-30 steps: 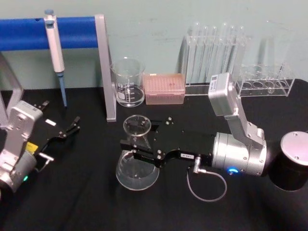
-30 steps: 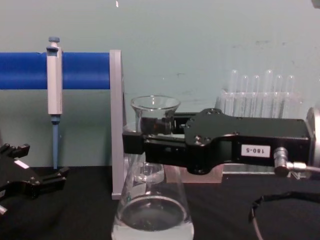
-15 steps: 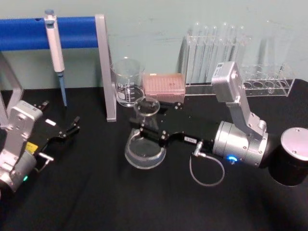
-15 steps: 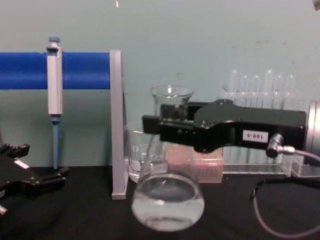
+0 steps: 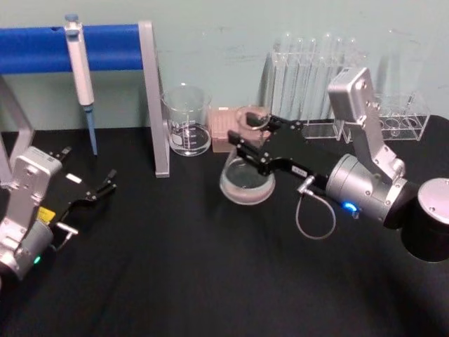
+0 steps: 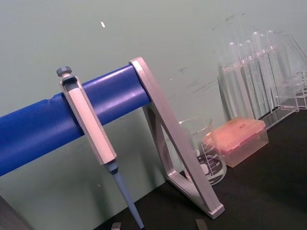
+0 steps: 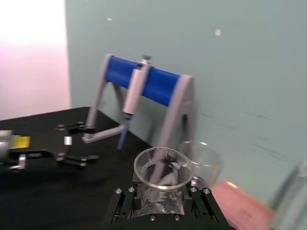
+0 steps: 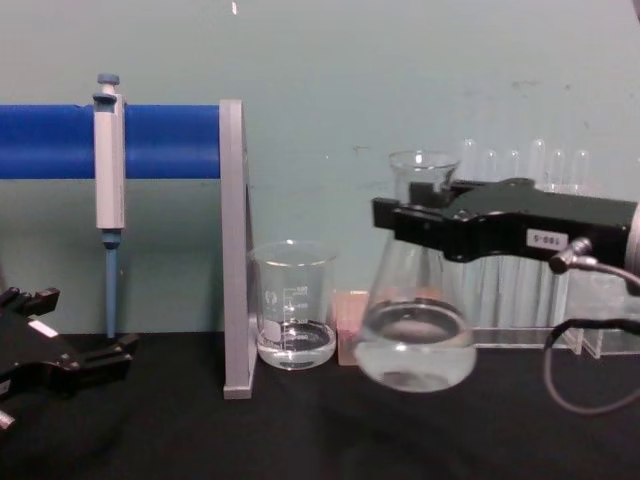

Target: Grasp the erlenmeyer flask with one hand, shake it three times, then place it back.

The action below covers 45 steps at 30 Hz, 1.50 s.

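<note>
One firm pinch by right claw point(image 8: 414, 216), clamped on neck of erlenmeyer flask point(image 5: 247, 184), tilted above black counter point(image 5: 175, 281) near beaker point(image 5: 186, 123). Left claw point(image 5: 88, 172) at counter's left, fingers parted, empty.

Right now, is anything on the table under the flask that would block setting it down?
Nothing visible does. The right claw holds the flask by its neck, tilted, above bare table. The beaker stands to its left, the pink box close behind; lowering straight should miss both. The left claw sits parked far left.
</note>
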Each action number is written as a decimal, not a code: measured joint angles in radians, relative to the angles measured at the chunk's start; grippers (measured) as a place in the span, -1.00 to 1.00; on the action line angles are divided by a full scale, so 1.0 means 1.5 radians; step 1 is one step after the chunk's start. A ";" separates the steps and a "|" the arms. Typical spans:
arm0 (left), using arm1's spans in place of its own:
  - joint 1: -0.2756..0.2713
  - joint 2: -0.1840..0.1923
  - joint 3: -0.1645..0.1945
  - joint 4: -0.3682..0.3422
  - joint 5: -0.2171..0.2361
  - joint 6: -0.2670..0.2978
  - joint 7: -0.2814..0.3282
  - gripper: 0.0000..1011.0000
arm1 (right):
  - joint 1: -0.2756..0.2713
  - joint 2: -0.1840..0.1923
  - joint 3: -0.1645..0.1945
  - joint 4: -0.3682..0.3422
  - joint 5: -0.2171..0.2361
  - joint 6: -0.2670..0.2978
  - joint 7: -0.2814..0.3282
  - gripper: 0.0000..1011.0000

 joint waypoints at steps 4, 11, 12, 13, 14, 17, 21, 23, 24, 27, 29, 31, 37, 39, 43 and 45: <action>0.000 0.000 0.000 0.000 0.000 0.000 0.000 0.98 | -0.004 -0.004 0.015 0.004 -0.011 0.003 -0.020 -0.10; 0.000 0.000 0.000 0.000 0.000 0.000 0.000 0.98 | -0.015 -0.010 0.042 0.005 -0.024 0.011 -0.049 -0.10; 0.000 0.000 0.000 0.000 0.000 0.000 0.000 0.98 | -0.017 -0.010 0.045 0.005 -0.025 0.012 -0.051 -0.10; 0.000 0.000 0.000 0.000 0.000 0.000 0.000 0.98 | -0.019 -0.011 0.048 0.005 -0.026 0.013 -0.054 -0.10; 0.000 0.000 0.000 0.000 0.000 0.000 0.000 0.98 | -0.022 -0.011 0.054 0.005 -0.028 0.015 -0.057 -0.10; 0.000 0.000 0.000 0.000 0.000 0.000 0.000 0.98 | -0.028 -0.013 0.065 0.002 -0.031 0.019 -0.065 -0.10; 0.000 0.000 0.000 0.000 0.000 0.000 0.000 0.98 | -0.037 -0.014 0.078 -0.002 -0.035 0.023 -0.073 -0.10; 0.000 0.000 0.000 0.000 0.000 0.000 0.000 0.98 | -0.042 -0.015 0.085 -0.004 -0.038 0.025 -0.076 -0.10; 0.000 0.000 0.000 0.000 0.000 0.000 0.000 0.98 | -0.043 -0.016 0.087 -0.005 -0.039 0.026 -0.077 -0.10; 0.000 0.000 0.000 0.000 0.000 0.000 0.000 0.98 | -0.048 -0.018 0.094 -0.008 -0.043 0.028 -0.079 -0.10; 0.000 0.000 0.000 0.000 0.000 0.000 0.000 0.98 | -0.051 -0.019 0.098 -0.011 -0.046 0.030 -0.079 -0.10; 0.000 0.000 0.000 0.000 0.000 0.000 0.000 0.98 | -0.052 -0.021 0.100 -0.012 -0.048 0.031 -0.079 -0.10; 0.000 0.000 0.000 0.000 0.000 0.000 0.000 0.98 | -0.058 -0.026 0.102 -0.022 -0.053 0.035 -0.064 -0.10; 0.000 0.000 0.000 0.000 0.000 0.000 0.000 0.98 | -0.059 -0.028 0.102 -0.025 -0.055 0.035 -0.054 -0.10; 0.000 0.000 0.000 0.000 0.000 0.000 0.000 0.98 | -0.060 -0.030 0.096 -0.030 -0.056 0.036 -0.034 -0.10; 0.000 0.000 0.000 0.000 0.000 0.000 0.000 0.98 | -0.060 -0.030 0.092 -0.032 -0.056 0.036 -0.024 -0.10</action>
